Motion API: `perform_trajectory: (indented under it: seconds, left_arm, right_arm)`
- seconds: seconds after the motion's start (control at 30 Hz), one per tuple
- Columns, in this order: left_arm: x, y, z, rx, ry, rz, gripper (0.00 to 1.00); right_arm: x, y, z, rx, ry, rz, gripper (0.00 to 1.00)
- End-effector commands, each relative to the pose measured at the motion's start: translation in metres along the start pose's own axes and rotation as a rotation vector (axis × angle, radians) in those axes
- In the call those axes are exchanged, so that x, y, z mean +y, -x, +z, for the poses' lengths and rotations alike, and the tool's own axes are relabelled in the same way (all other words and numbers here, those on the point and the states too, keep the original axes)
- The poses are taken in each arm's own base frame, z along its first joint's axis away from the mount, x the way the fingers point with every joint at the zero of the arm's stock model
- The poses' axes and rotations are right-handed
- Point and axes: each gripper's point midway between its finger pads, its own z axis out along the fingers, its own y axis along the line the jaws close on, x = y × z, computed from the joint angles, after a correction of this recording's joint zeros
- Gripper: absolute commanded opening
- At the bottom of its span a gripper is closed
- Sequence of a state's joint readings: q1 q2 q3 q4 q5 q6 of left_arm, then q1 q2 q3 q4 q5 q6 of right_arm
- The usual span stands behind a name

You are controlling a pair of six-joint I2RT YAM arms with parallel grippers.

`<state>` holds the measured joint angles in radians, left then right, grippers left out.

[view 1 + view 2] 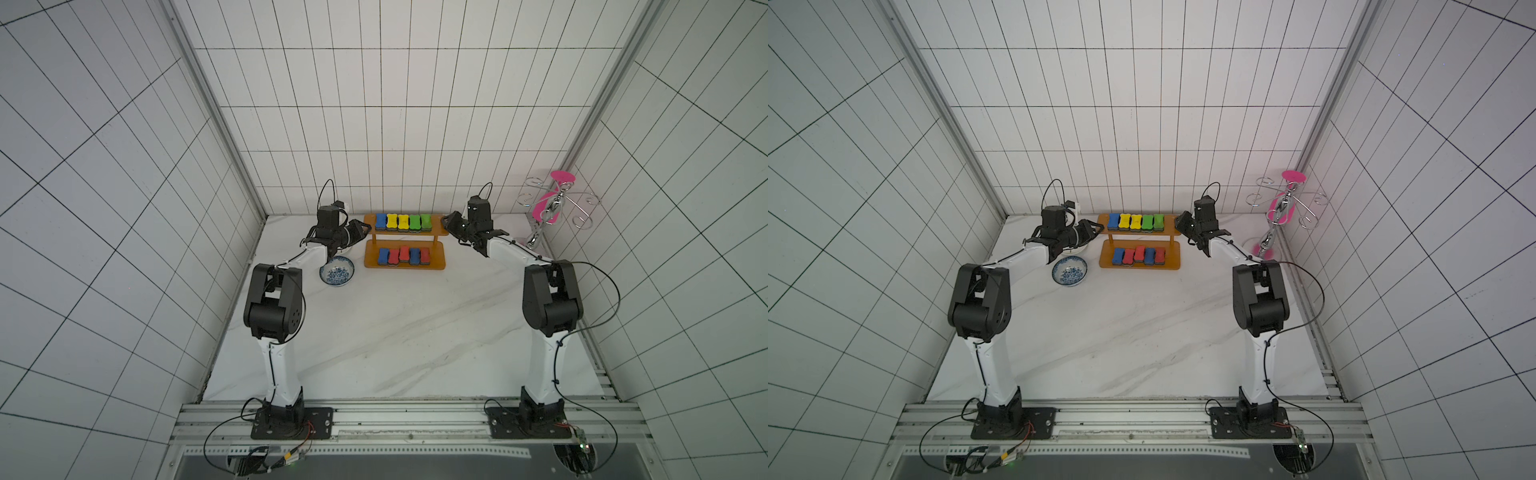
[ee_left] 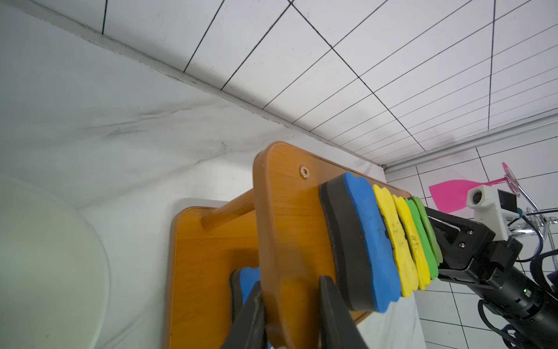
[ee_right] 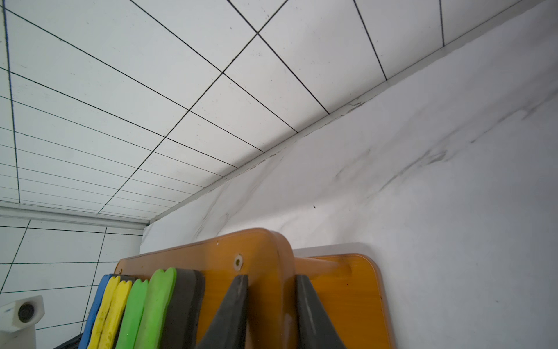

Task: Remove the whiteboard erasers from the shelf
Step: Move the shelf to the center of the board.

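The orange-brown shelf (image 1: 438, 230) stands at the back of the table in both top views. Its upper board carries one blue eraser (image 1: 380, 221), two yellow erasers (image 1: 397, 222) and two green erasers (image 1: 420, 222) in a row. Blue and red erasers (image 1: 404, 256) sit on the lower board (image 1: 1173, 262). My left gripper (image 2: 291, 290) is shut on the upper board's left end, one finger above and one below. My right gripper (image 3: 271, 279) is shut the same way on the right end of the shelf (image 3: 265, 250).
A blue-and-white bowl (image 1: 336, 271) sits on the table left of the shelf, under my left forearm. A white dish (image 2: 45, 256) lies close below the left gripper. A chrome hook stand (image 1: 555, 205) with pink pieces stands in the back right corner.
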<state>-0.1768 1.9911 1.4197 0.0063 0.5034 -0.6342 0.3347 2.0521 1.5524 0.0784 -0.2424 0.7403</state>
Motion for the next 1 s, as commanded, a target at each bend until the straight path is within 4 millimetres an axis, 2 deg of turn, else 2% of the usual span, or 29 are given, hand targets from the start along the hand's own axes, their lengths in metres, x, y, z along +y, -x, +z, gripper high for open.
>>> perform_trajectory:
  seconds: [0.0, 0.17, 0.47, 0.83, 0.97]
  left_arm:
    - [-0.026, -0.03, -0.001, 0.057, -0.037, 0.151, 0.13]
    - [-0.024, -0.044, -0.008, 0.055, -0.022, 0.155, 0.13]
    - [-0.025, -0.056, -0.013, 0.052, 0.004, 0.174, 0.14]
    - [-0.027, -0.067, -0.014, 0.062, 0.023, 0.189, 0.18]
    - [-0.028, -0.077, -0.014, 0.074, 0.052, 0.207, 0.18]
  right_arm:
    - [0.012, -0.028, -0.01, 0.059, 0.011, -0.082, 0.27]
    - [0.01, -0.041, -0.018, 0.073, -0.003, -0.106, 0.28]
    - [0.005, -0.044, -0.042, 0.054, -0.024, -0.135, 0.31]
    - [0.001, -0.044, -0.05, 0.044, -0.042, -0.146, 0.34]
    - [0.002, -0.046, -0.047, 0.065, -0.038, -0.153, 0.34]
